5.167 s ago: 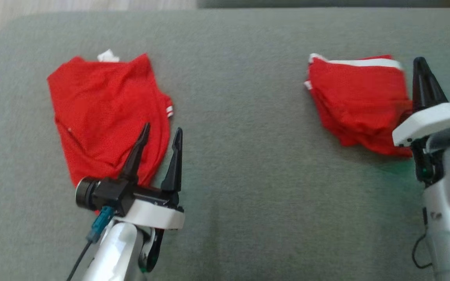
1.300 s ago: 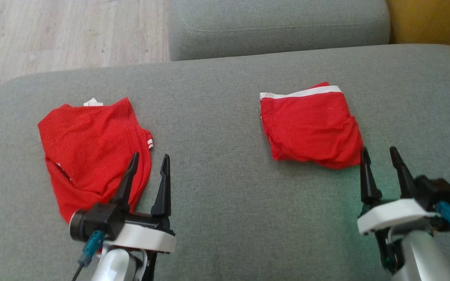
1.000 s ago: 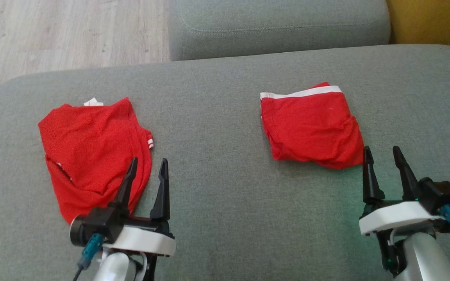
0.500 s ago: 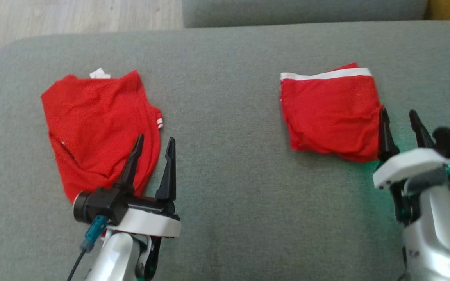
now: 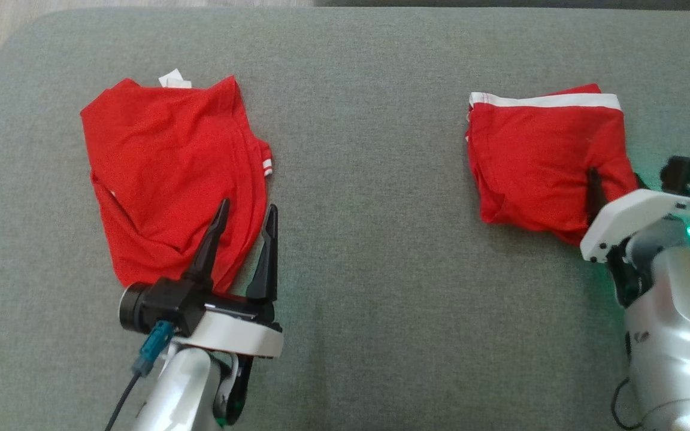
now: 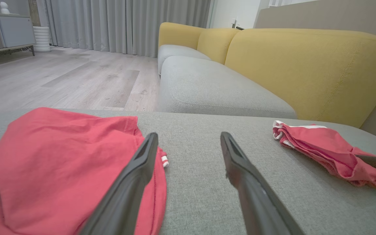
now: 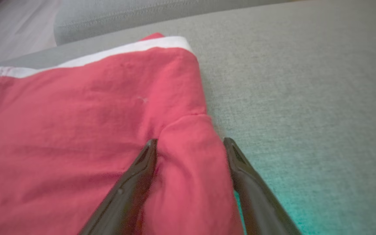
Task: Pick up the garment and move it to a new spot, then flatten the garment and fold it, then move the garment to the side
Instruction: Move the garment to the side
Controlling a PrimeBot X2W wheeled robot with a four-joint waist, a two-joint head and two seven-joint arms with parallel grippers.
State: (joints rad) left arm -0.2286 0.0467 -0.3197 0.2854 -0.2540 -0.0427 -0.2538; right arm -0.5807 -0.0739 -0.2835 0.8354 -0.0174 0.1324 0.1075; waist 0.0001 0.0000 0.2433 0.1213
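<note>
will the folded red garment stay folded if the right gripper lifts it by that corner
Probably not: the folded red garment is thin creased cloth, so its layers would likely sag open. It looks light; the right gripper, open around one raised fold, should lift it easily. Pushed, it would likely bunch on the cushion, not slide.

Soft daylight is falling evenly; the view along my right pincer (image 7: 190,141) is blurring, green glow tinting the cushion (image 7: 289,195)

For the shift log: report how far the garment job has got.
Done, apparently: the white-banded garment lies folded on the cushion. In hand: the open right gripper straddles a raised bit of its corner, not yet closed. Remaining: gripping it and moving it aside.
</note>
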